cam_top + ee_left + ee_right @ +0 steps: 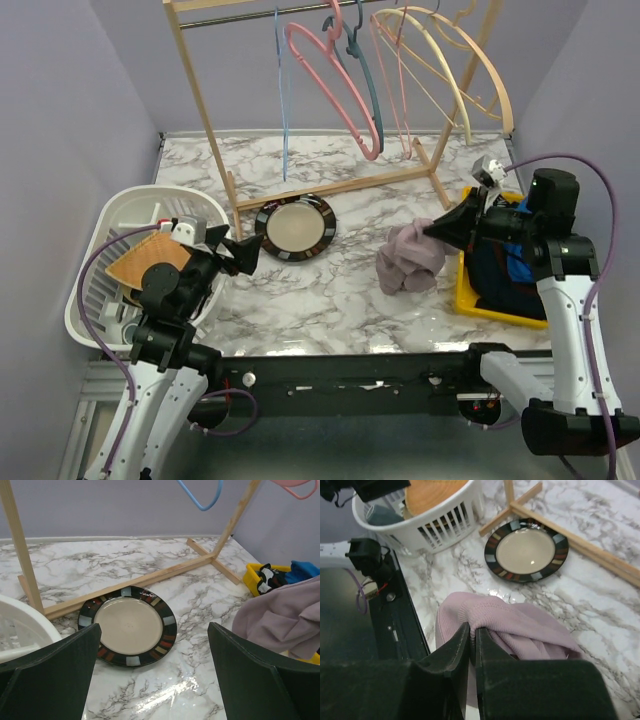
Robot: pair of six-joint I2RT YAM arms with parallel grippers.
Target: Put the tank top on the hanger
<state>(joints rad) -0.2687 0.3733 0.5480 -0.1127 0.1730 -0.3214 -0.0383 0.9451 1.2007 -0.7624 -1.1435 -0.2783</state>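
The mauve tank top (410, 258) hangs bunched from my right gripper (436, 229), which is shut on a fold of it well above the marble table. In the right wrist view the jaws pinch the ribbed fabric (520, 625) at the gripper's tip (473, 627). The tank top also shows at the right of the left wrist view (282, 617). The thin light-blue hanger (283, 95) hangs from the wooden rack's rail at the back left. My left gripper (243, 252) is open and empty, above the table left of the plate, its fingers (60, 665) wide apart.
A dark-rimmed plate (295, 226) lies by the wooden rack's base (330, 188). A white basket (110, 215) with a wooden board stands left. A yellow bin (470, 290) of navy and blue clothes stands right. Pink, teal and cream hangers (340, 80) hang on the rack.
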